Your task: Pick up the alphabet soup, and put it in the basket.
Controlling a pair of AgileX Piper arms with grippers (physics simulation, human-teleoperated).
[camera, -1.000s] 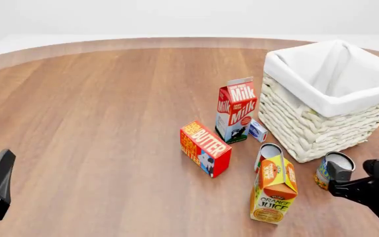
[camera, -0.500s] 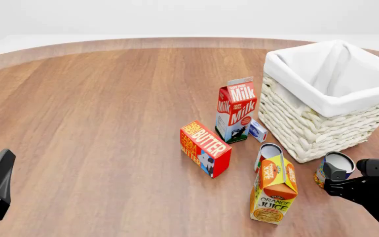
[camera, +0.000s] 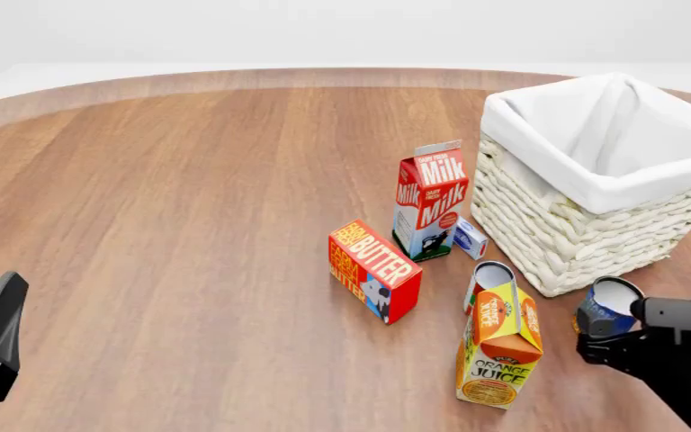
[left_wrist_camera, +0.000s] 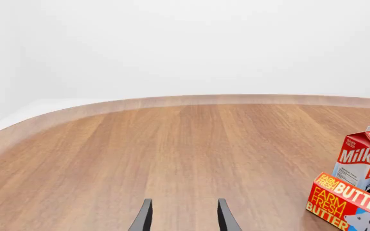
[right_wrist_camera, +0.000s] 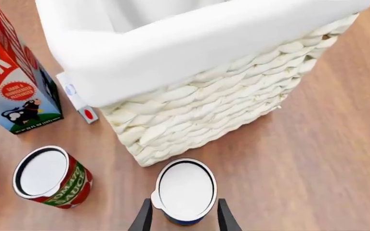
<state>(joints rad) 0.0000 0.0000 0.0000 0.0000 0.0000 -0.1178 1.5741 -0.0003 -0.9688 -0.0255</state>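
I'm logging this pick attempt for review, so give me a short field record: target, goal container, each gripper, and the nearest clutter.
target: alphabet soup, small blue-labelled can with silvery-white lid, upright on the wooden table, just outside the basket's near corner
goal: basket, large white woven wicker with white cloth liner, nothing visible inside
right gripper: open, a finger on each side of the soup, can not lifted
left gripper: open, holding nothing, far from the items
clutter: red-and-green-labelled can and orange juice carton beside the target

One basket [camera: 586, 193], two cans [right_wrist_camera: 51, 177], two cartons [camera: 431, 202], one butter box [camera: 373, 270], one small box [camera: 471, 238]
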